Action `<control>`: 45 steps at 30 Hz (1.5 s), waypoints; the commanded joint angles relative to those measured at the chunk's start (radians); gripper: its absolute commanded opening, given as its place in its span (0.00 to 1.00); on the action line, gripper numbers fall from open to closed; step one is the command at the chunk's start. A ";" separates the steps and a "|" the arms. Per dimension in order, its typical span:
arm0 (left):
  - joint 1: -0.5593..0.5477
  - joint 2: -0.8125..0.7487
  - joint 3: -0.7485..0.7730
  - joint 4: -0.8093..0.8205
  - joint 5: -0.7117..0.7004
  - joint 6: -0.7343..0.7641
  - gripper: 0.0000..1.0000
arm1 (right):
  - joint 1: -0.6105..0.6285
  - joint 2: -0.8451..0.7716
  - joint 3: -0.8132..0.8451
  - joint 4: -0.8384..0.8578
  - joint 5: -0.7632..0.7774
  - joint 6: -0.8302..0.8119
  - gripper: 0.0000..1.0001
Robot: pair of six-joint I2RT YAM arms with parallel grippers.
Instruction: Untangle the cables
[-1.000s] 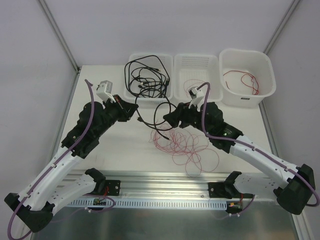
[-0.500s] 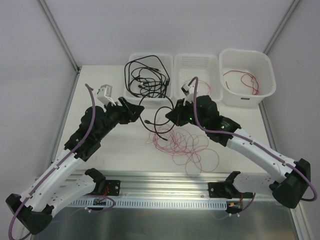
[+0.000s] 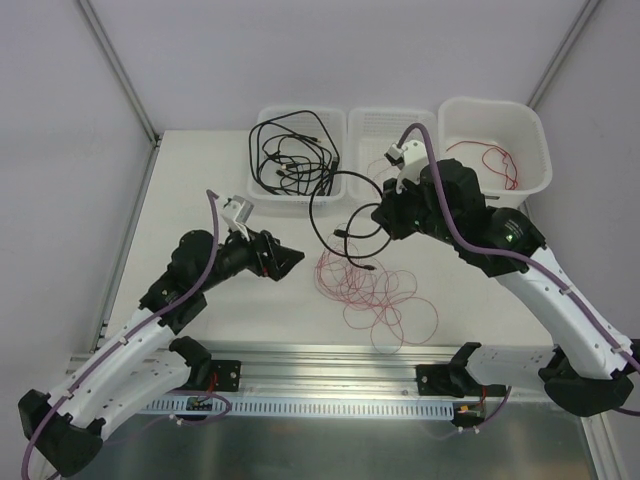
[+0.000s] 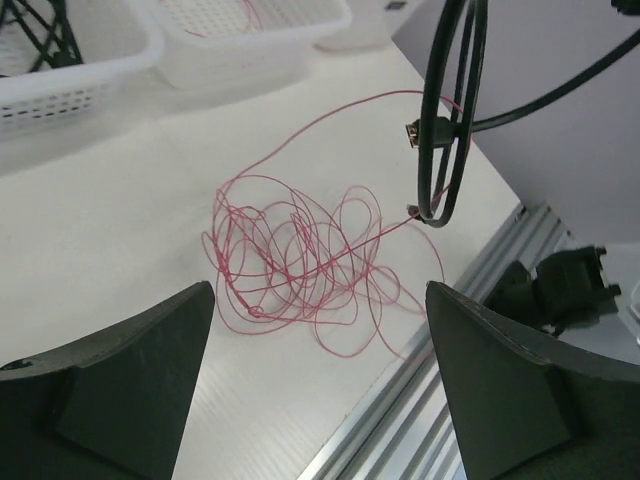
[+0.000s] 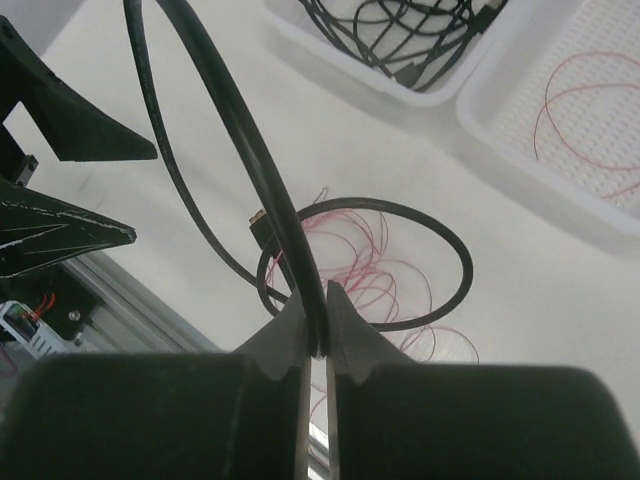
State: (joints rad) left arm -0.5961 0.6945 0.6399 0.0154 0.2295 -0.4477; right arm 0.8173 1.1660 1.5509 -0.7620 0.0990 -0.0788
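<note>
My right gripper (image 3: 377,222) is shut on a thick black cable (image 3: 312,212), pinched between the jaws (image 5: 317,335). It hangs in loops above the table, its plug end (image 4: 413,133) dangling. Under it a tangle of thin red wire (image 3: 368,288) lies spread on the white table, also in the left wrist view (image 4: 300,262). My left gripper (image 3: 287,262) sits to the left of the tangle, open, with nothing between its fingers (image 4: 110,390). More black cables (image 3: 290,160) are piled in the left basket.
Three white containers line the back: the left basket (image 3: 268,205), a middle basket (image 3: 392,122) with a red wire, and a deeper bin (image 3: 495,195) holding red wire. An aluminium rail (image 3: 330,360) runs along the near table edge.
My left gripper opened, let go of the black cable and moved down and toward the near side. My right gripper closed on the cable and lifted it toward the back right.
</note>
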 commanded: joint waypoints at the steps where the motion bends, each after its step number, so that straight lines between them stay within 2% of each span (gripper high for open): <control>1: -0.017 0.020 -0.061 0.167 0.215 0.101 0.87 | 0.008 -0.002 0.052 -0.122 0.005 -0.013 0.01; 3: -0.071 0.034 -0.091 0.237 0.225 0.141 0.81 | 0.008 -0.022 0.043 -0.114 0.002 -0.004 0.01; 5: -0.128 0.065 -0.129 0.323 0.197 0.179 0.81 | 0.008 -0.031 0.041 -0.108 0.013 0.002 0.01; 6: -0.193 0.079 -0.138 0.337 0.173 0.228 0.82 | 0.008 -0.037 0.043 -0.109 0.016 0.005 0.01; 7: -0.227 0.092 -0.149 0.350 0.141 0.253 0.82 | 0.008 -0.038 0.044 -0.109 0.021 0.008 0.01; 8: -0.257 0.115 -0.158 0.380 0.048 0.274 0.82 | 0.006 -0.040 0.047 -0.108 0.021 0.013 0.01; 10: -0.313 0.132 -0.208 0.452 -0.020 0.303 0.82 | 0.006 -0.045 0.048 -0.100 0.008 0.020 0.01; 12: -0.350 0.152 -0.279 0.599 -0.099 0.334 0.81 | 0.008 -0.049 0.040 -0.091 0.007 0.031 0.01; 15: -0.387 0.198 -0.312 0.714 -0.189 0.438 0.81 | 0.006 -0.060 0.023 -0.068 -0.011 0.040 0.01; 18: -0.406 0.261 -0.351 0.852 -0.200 0.545 0.84 | 0.006 -0.068 0.012 -0.056 -0.024 0.053 0.01; 23: -0.407 0.355 -0.333 0.937 -0.219 0.613 0.83 | 0.008 -0.084 -0.008 -0.034 -0.044 0.073 0.01; 26: -0.409 0.393 -0.322 1.009 -0.271 0.627 0.79 | 0.008 -0.092 -0.015 -0.030 -0.054 0.076 0.01; 33: -0.422 0.451 -0.287 1.069 -0.259 0.633 0.60 | 0.008 -0.101 -0.031 -0.017 -0.062 0.076 0.01; 36: -0.430 0.470 -0.276 1.078 -0.251 0.620 0.45 | 0.008 -0.106 -0.037 -0.010 -0.048 0.100 0.01; 37: -0.432 0.473 -0.275 1.083 -0.248 0.613 0.32 | 0.008 -0.108 -0.043 -0.007 -0.042 0.102 0.01; 38: -0.432 0.471 -0.275 1.086 -0.240 0.598 0.23 | 0.008 -0.108 -0.046 -0.008 -0.039 0.102 0.01; 41: -0.432 0.438 -0.275 1.086 -0.242 0.584 0.00 | 0.008 -0.112 -0.061 -0.023 -0.021 0.097 0.01; 45: -0.432 0.360 -0.287 1.058 -0.315 0.572 0.00 | 0.006 -0.137 -0.100 -0.077 0.056 0.086 0.01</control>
State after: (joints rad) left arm -1.0218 1.1202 0.3332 1.0096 -0.0410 0.1474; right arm 0.8192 1.0714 1.4681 -0.8215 0.0845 -0.0006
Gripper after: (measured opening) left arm 0.008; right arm 0.059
